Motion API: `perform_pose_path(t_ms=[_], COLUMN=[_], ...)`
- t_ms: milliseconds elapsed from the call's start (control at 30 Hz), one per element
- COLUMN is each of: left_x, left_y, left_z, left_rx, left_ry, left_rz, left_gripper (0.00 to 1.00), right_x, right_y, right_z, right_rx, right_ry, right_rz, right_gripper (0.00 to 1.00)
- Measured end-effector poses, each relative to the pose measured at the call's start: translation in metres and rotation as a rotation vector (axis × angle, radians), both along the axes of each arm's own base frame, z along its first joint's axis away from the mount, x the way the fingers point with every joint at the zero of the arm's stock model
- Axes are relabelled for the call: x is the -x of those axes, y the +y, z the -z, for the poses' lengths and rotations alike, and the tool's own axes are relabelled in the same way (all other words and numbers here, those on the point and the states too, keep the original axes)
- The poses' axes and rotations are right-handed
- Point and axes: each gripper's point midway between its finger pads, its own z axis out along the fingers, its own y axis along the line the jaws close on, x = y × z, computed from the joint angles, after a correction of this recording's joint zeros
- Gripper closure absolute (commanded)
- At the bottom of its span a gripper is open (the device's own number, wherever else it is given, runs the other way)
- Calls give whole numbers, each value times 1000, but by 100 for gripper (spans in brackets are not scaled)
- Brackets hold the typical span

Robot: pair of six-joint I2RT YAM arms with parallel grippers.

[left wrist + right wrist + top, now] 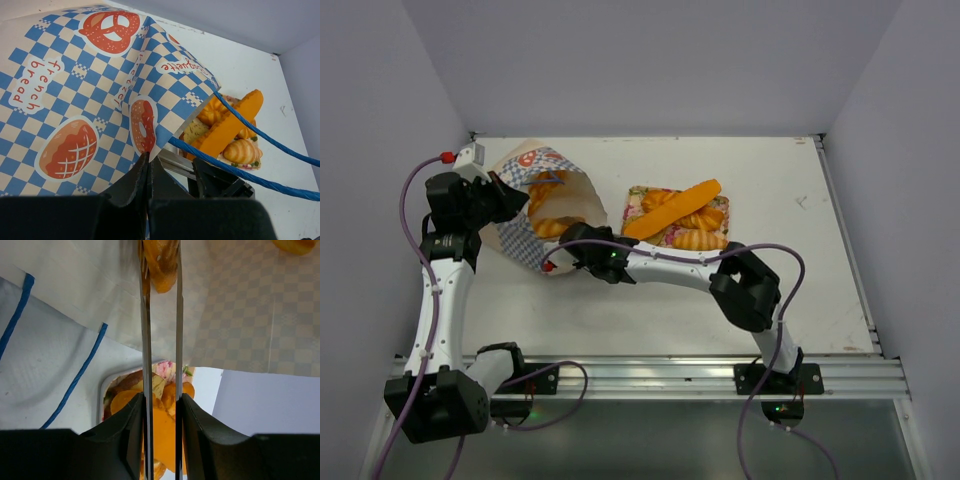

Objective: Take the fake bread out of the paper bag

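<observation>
The paper bag (535,240) lies on its side at the left, mouth facing right; it fills much of the left wrist view (75,90). My left gripper (508,196) is shut on the bag's upper mouth edge (148,159). Several pieces of fake bread (550,226) show inside the bag. My right gripper (574,238) reaches into the mouth. Its long thin fingers (145,315) are closed on a golden fake bread (161,262) against the bag's inner wall (235,305). More fake bread lies on the floral tray: a long orange stick (672,211) (231,127) and braided loaves (701,240).
The floral tray (632,196) stands just right of the bag, close to my right forearm (670,268). The bag's blue cord handles (240,171) hang across the mouth. Grey walls close in the table at the back and both sides.
</observation>
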Motion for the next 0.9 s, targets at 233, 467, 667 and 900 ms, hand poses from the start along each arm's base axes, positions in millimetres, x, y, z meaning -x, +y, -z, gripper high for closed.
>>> perform_pose_path(t_ms=[233,467,667,900], left_x=[-3,-8,-10,-11], left_y=[1,2,3,3], left_z=[2,1,0,-2], left_rx=[1,1,-3,-5], left_ry=[8,12,12,8], left_rz=[0,-2,-3,-5], left_gripper=[100,100,100,100], right_x=[11,19,28,49], right_y=[-10,-22,-39,-68], right_z=[-45,-90,-97,-100], right_rx=[-62,-127,-112,-68], right_ry=[14,-6,-5,36], right_rz=[-14,-28,-41,-86], right_gripper=[100,100,100,100])
